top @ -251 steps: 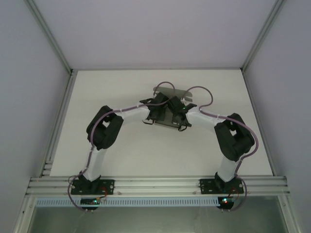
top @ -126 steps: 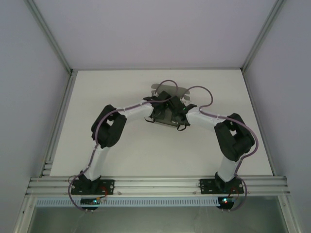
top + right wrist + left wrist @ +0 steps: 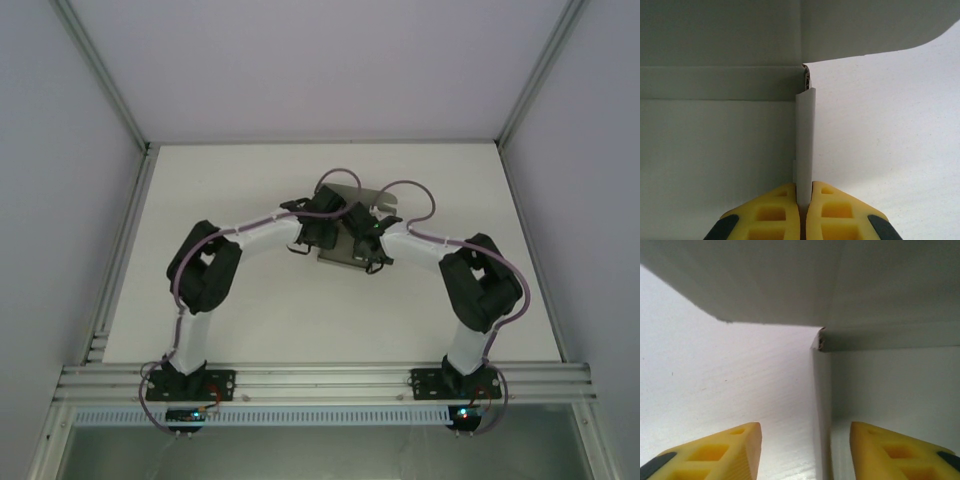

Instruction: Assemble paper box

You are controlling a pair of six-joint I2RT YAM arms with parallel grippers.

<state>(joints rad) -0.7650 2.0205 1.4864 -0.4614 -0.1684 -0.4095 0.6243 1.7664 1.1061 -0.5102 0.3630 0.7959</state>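
The grey paper box (image 3: 345, 192) lies partly folded at the middle of the white table, with both wrists crowded over it. In the left wrist view my left gripper (image 3: 805, 452) is open, its yellow fingers (image 3: 737, 450) standing either side of an upright side wall (image 3: 821, 405) of the box without touching it. In the right wrist view my right gripper (image 3: 804, 212) is shut on the other upright side wall (image 3: 805, 145), the thin card pinched between the yellow fingertips. A rounded flap (image 3: 880, 25) stands at the back of the box.
The white table (image 3: 250, 320) is fenced by an aluminium frame (image 3: 330, 380) at the near edge and pale enclosure walls on both sides. Purple cables (image 3: 410, 190) loop above the wrists.
My left gripper has opened and let go of the box's side wall, and the left arm has shifted slightly. The right gripper keeps its pinch on the other wall.
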